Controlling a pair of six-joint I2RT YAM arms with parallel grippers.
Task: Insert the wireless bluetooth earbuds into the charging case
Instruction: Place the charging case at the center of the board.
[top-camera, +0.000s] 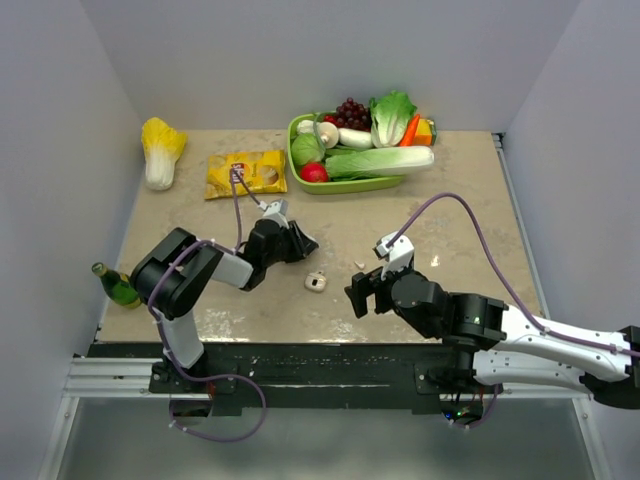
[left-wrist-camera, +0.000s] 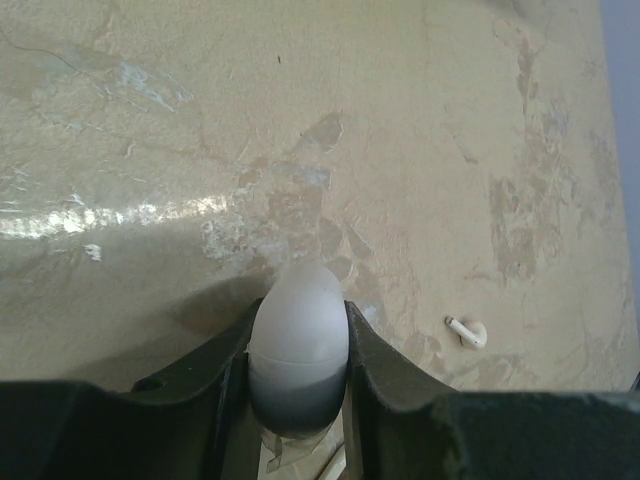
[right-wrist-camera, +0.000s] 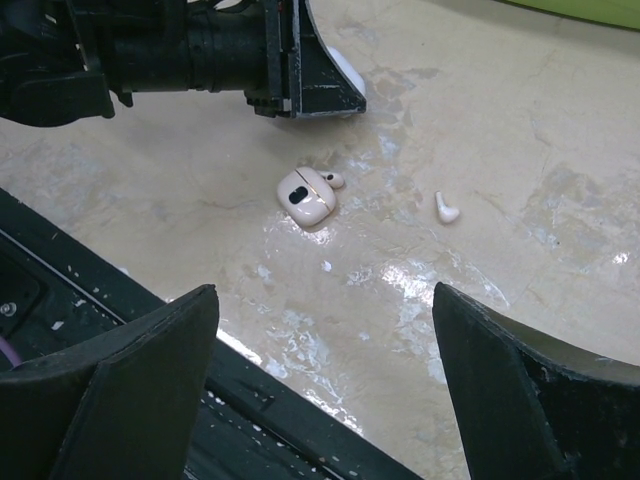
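A smooth white oval thing with a seam round it is clamped between the fingers of my left gripper and pokes out past their tips. That left gripper hovers low over the table's middle. One stemmed white earbud lies loose on the table. The small cream rounded charging case with a dark oval mark lies nearby. A tiny bud touches it. My right gripper stands open and empty, near the table's front edge, short of both.
A green tray of toy vegetables stands at the back. A yellow snack bag and a cabbage lie at the back left. A green bottle lies at the left edge. The black front rail runs just under my right gripper.
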